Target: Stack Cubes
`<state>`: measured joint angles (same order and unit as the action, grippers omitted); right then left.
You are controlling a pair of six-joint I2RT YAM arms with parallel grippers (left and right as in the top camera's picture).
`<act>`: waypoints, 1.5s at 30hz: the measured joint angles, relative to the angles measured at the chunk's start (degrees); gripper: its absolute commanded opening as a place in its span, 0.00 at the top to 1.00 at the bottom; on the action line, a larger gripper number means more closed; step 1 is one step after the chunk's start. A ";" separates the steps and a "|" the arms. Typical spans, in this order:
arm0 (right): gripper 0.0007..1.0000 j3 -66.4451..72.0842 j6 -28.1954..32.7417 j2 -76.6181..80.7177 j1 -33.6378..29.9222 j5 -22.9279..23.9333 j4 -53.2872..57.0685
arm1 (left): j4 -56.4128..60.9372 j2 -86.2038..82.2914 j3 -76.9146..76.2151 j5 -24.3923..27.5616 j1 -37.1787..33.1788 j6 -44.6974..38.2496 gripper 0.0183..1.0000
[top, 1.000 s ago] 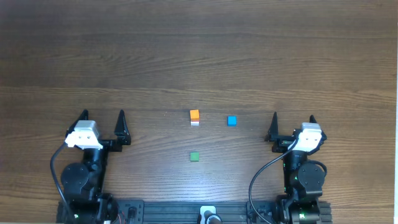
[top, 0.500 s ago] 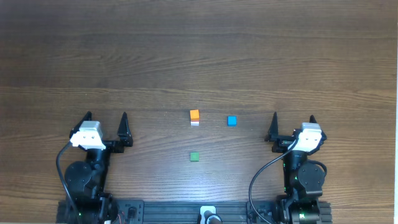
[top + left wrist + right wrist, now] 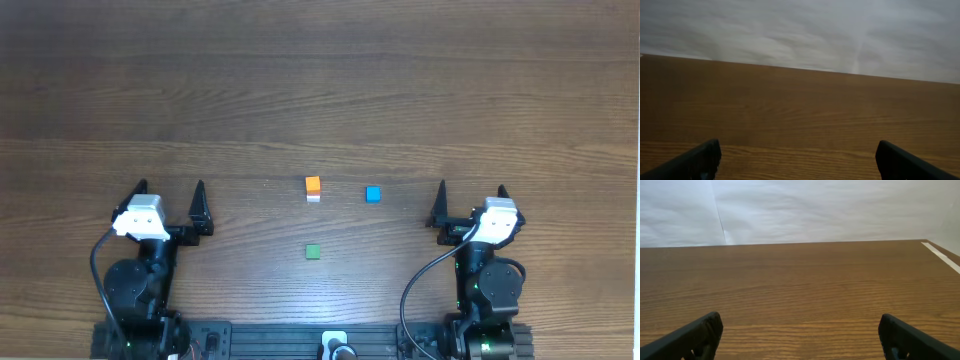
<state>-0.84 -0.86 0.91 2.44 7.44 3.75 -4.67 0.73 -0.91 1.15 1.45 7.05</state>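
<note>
While the left jaws and right jaws gape empty over the wood-grained surface (image 3: 320, 80), orange cube (image 3: 313, 184) stacked upright on white cube (image 3: 313, 199) midway between them, blue cube (image 3: 373, 194) nearer the right jaws, green cube (image 3: 312, 252) alone, flat-faced.

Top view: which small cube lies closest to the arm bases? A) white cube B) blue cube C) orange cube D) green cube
D: the small green cube lies nearest the top view's bottom edge, where the bases stand, while the small blue cube, the small orange cube and the small white cube that touches the orange one all lie farther up the wooden table.
</note>
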 measured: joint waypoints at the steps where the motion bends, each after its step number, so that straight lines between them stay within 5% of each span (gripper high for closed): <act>1: 0.01 0.00 0.00 0.00 0.00 0.00 0.00 | 0.00 0.00 0.00 0.00 0.00 0.00 0.00; 13: 0.01 -0.02 0.02 0.00 0.00 -3.37 -0.72 | 0.00 0.00 0.00 0.00 0.00 0.00 0.00; 31: 0.01 -40.35 -7.93 37.75 1.27 -21.31 35.91 | 0.02 -0.11 0.00 0.17 0.00 0.00 0.00; 36: 0.01 -43.71 -11.19 49.66 10.78 -20.90 40.48 | 0.00 -0.11 0.00 0.20 0.00 0.00 0.00; 45: 0.01 -45.16 -23.85 62.51 34.82 -13.16 39.80 | 0.02 -0.11 0.00 0.20 0.00 0.00 0.00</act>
<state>-46.00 -24.71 63.42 37.26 -5.72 43.55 -4.64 0.62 -0.91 1.34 1.45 7.05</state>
